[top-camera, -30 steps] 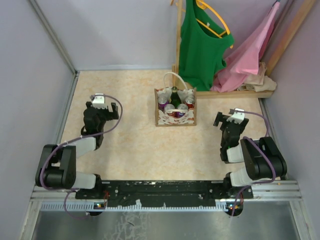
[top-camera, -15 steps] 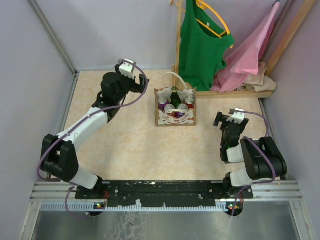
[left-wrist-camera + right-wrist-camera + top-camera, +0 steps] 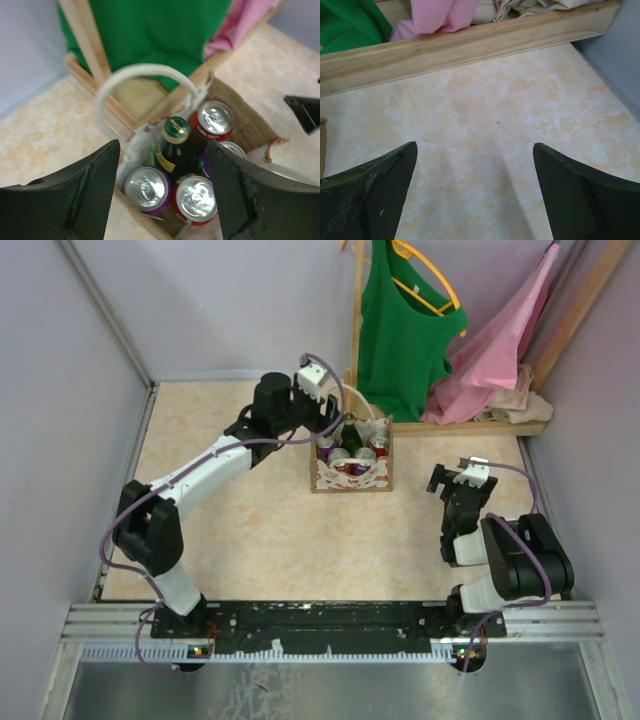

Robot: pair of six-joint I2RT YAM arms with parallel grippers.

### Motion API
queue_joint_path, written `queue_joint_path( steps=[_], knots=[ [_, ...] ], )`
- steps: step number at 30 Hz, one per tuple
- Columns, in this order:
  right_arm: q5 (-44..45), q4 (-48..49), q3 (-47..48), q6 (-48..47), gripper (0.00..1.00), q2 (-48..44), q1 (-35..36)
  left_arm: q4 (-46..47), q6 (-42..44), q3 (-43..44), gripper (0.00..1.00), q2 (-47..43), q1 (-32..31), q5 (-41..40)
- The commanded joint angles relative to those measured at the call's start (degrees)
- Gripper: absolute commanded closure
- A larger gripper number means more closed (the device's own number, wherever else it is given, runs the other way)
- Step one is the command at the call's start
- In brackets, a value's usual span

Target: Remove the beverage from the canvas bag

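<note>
The canvas bag (image 3: 350, 478) stands mid-table, tan with red-and-white lace pattern and white loop handles (image 3: 142, 72). Inside stand a dark bottle with a green cap (image 3: 176, 130), a purple can (image 3: 146, 187), a red can (image 3: 196, 199), another red can (image 3: 215, 117) and one more can (image 3: 232, 150) at the right. My left gripper (image 3: 333, 425) is open and empty, hovering above the bag's back left, its fingers straddling the drinks in the left wrist view (image 3: 164, 150). My right gripper (image 3: 455, 480) is open and empty over bare table at the right (image 3: 475, 147).
A wooden rack behind the bag holds a green shirt (image 3: 400, 330) and a pink cloth (image 3: 500, 340); its base rail (image 3: 470, 427) lies on the table right of the bag. Grey walls close in the left, back and right sides.
My left arm has swung from the table's left side up and right until its open gripper is over the bag. The right arm has not moved.
</note>
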Motion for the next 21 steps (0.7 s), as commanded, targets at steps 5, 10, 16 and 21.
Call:
queue_joint_path(
  steps=[5,10,16,21],
  knots=[
    [0.06,2.62,1.15,-0.13,0.01,-0.47,-0.25,-10.26,3.00,3.92,0.17,3.64,-4.82,-1.22],
    [0.06,2.61,1.16,-0.12,0.01,-0.53,-0.25,-16.11,3.14,5.42,0.04,5.25,-5.15,-2.89],
    [0.05,2.57,1.16,-0.11,0.01,-0.48,-0.25,-23.37,3.06,8.11,0.05,6.87,-6.39,-6.14],
    [0.06,2.57,1.16,-0.11,0.01,-0.47,-0.25,-28.17,1.49,9.97,0.06,8.78,-7.10,-7.73]
  ],
)
